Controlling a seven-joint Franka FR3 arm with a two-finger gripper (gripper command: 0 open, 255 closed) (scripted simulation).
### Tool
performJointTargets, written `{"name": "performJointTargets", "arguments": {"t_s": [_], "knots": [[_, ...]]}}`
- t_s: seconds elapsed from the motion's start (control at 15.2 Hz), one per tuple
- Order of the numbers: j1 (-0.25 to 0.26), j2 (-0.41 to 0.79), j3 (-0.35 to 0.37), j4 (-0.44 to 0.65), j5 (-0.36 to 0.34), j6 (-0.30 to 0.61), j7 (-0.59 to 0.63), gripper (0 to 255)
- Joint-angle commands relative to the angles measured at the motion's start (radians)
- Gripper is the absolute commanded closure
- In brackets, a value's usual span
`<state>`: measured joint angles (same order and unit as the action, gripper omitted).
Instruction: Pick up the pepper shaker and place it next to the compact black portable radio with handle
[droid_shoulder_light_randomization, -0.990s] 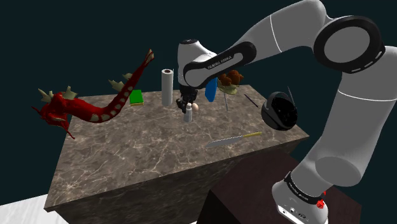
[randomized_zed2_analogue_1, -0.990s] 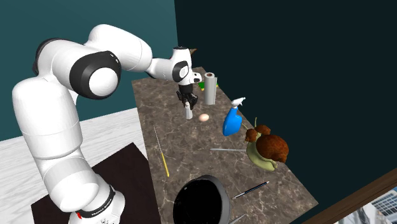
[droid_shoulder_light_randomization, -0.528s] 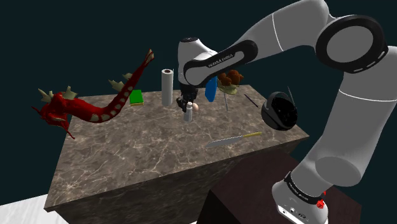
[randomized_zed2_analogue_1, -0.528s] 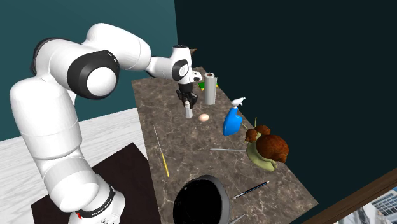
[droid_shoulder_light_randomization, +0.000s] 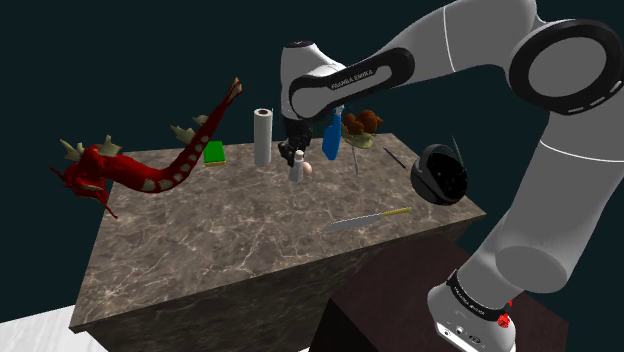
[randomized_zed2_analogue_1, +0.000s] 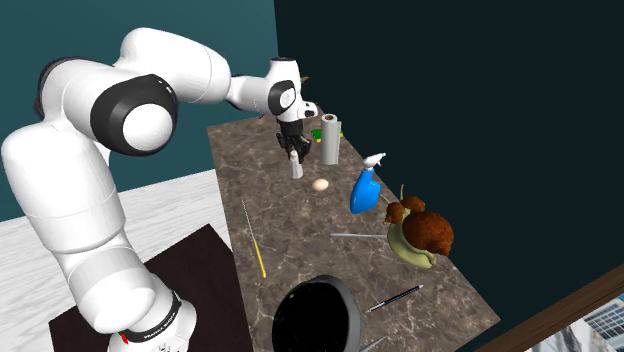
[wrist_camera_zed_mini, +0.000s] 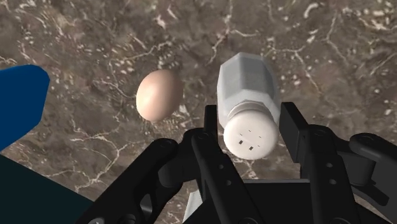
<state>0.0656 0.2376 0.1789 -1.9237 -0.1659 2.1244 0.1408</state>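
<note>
Seeing gripper (droid_shoulder_light_randomization: 292, 157) pinched on pepper shaker (droid_shoulder_light_randomization: 296, 173), upper middle of the shoulder view, over the far part of the marble table (droid_shoulder_light_randomization: 200, 250). Wrist view: black fingers (wrist_camera_zed_mini: 298, 133) pressed on both sides of the white perforated cap, shaker upright. Can't confirm base on or off the marble.

Egg (droid_shoulder_light_randomization: 307, 168) just beside the shaker, not touching. Blue spray bottle (droid_shoulder_light_randomization: 331, 140) past the egg, toward the shoulder view's right. Paper towel roll (droid_shoulder_light_randomization: 263, 137) upright just to the shoulder view's left of the gripper, green block (droid_shoulder_light_randomization: 214, 153) further left, red dragon (droid_shoulder_light_randomization: 130, 168) along the left edge.

Black radio (droid_shoulder_light_randomization: 440, 173) at the table's right corner, right of centre in the shoulder view and bottom middle of the second exterior view, well apart from the shaker.

Yellow-handled knife (droid_shoulder_light_randomization: 367, 218) flat on the marble, lower right of centre in the shoulder view. Brown snail figure (randomized_zed2_analogue_1: 420, 232) at right of the second exterior view, pen (randomized_zed2_analogue_1: 393, 298) below it.
</note>
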Motion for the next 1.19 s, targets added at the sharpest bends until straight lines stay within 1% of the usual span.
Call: {"name": "performJointTargets", "arguments": {"t_s": [0.0,1.12], "knots": [[0.000,-0.013,0.002,0.014,0.005,-0.027,-0.003,255],[-0.001,-0.082,0.008,0.156,0.031,-0.235,-0.036,255]]}}
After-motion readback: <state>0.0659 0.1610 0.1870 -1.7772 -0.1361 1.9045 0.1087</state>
